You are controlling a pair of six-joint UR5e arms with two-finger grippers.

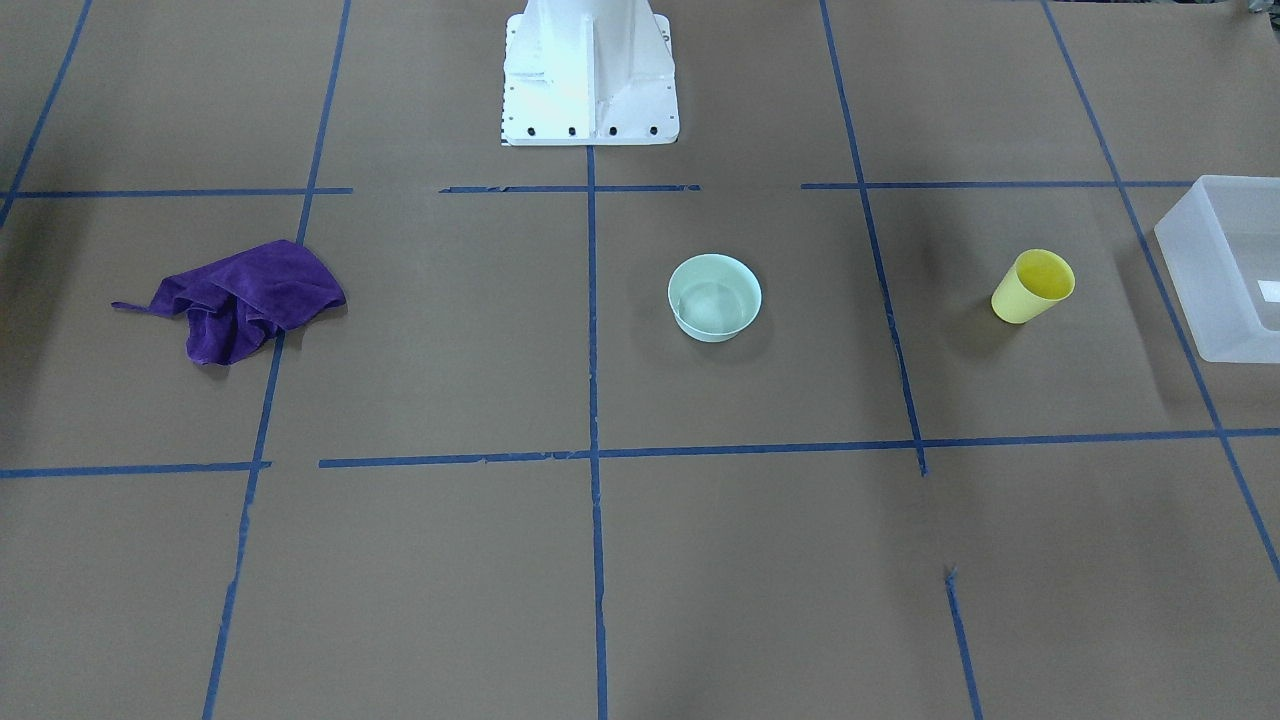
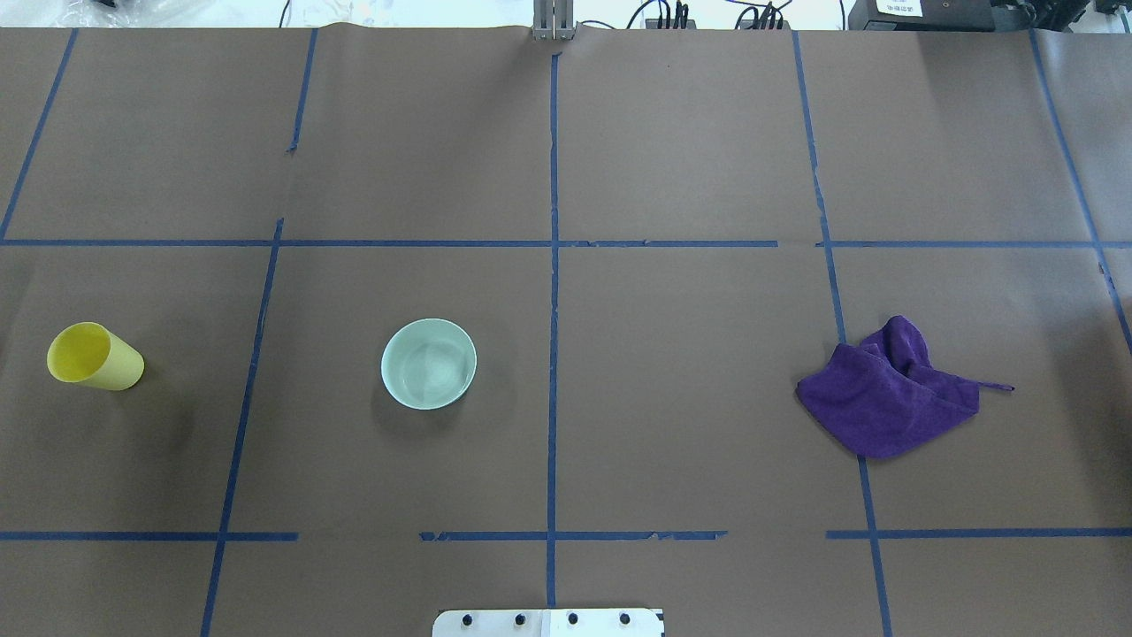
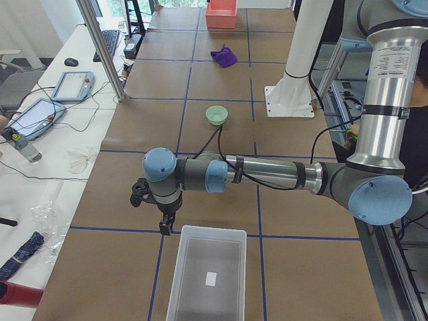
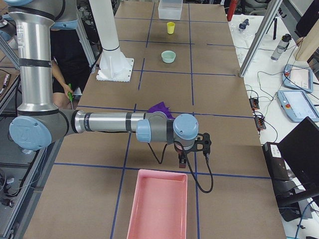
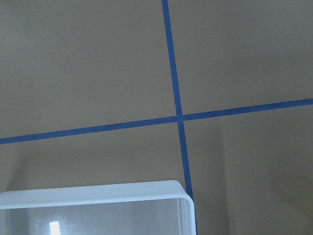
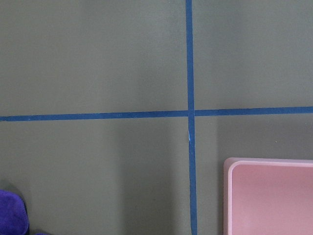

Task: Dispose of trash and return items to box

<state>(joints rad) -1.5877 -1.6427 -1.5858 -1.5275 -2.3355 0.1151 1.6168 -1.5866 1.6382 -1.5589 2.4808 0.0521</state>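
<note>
Findings: the yellow cup [image 1: 1033, 286] stands upright on the table [image 1: 420, 360], mouth up, between the green bowl [image 1: 714, 297] and the white box [image 1: 1215, 270], near the box but not touching it. Your left gripper [image 3: 165, 225] hangs over the table just beside the box's end. Your right gripper [image 4: 183, 160] hangs beside a pink tray [image 4: 158, 209]. Whether either is open or closed cannot be told from these side views.

Assessment: the cup is likely light, thin-walled and smooth, and its taper may let a side grip slide. Recommend pinching the rim, one finger inside and one outside, with gentle force.
</note>
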